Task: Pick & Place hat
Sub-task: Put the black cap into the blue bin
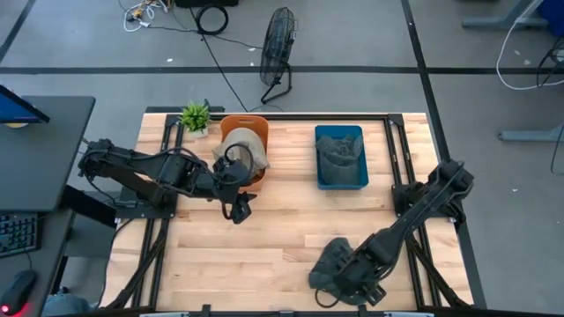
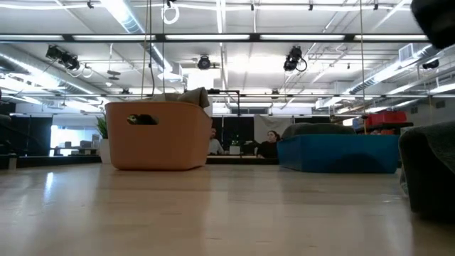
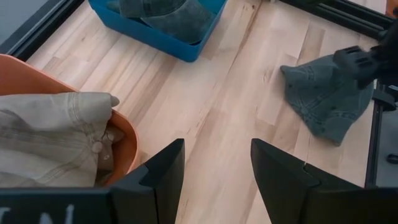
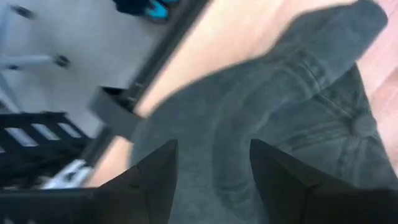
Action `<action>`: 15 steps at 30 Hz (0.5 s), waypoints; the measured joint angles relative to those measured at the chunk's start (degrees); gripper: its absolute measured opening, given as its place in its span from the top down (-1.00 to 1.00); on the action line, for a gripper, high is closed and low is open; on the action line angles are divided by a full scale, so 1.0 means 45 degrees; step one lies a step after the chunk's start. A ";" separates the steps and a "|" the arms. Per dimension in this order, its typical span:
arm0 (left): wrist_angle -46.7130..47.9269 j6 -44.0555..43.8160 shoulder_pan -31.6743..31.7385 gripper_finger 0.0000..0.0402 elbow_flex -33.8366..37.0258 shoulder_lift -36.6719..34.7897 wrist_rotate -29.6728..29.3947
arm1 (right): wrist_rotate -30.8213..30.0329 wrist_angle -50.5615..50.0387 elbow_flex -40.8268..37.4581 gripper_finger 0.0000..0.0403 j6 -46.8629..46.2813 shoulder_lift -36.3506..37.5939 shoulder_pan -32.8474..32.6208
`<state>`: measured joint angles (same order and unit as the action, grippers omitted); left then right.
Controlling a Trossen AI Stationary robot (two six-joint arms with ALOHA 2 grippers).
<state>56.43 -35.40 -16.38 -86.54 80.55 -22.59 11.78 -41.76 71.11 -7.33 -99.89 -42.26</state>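
A dark grey denim hat (image 1: 333, 262) lies on the table near its near edge, right of the middle; the left wrist view shows it too (image 3: 323, 93). My right gripper (image 4: 214, 149) is open right over this hat (image 4: 298, 106), which fills its view. A beige hat (image 1: 243, 148) lies in an orange basket (image 1: 231, 123) at the far side. Another grey hat (image 1: 339, 154) sits in a blue bin (image 1: 361, 158). My left gripper (image 3: 217, 149) is open and holds nothing, hovering beside the basket's near side (image 1: 240, 210). My right gripper comes at the dark grey hat from above, slanting in from the table's right, with its open fingers (image 4: 155, 174) over the crown's seamed cloth (image 4: 236, 155). Whether the fingertips touch the cloth I cannot tell. The hat lies on the table.
A small potted plant (image 1: 195, 115) stands at the far left corner next to the basket. Bare wood (image 1: 264, 238) lies between the two arms in the table's middle. Black frame rails (image 1: 401, 150) run along the table's sides. A fan (image 1: 278, 48) stands on the floor beyond.
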 joint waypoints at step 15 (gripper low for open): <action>0.0003 -0.0005 0.0000 0.06 0.0000 0.0000 0.0000 | -0.1145 -0.0148 0.0009 0.06 -0.0822 -0.1663 0.0049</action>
<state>56.45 -35.42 -16.38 -86.54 80.55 -22.59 6.63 -42.42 71.16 -11.02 -107.37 -42.04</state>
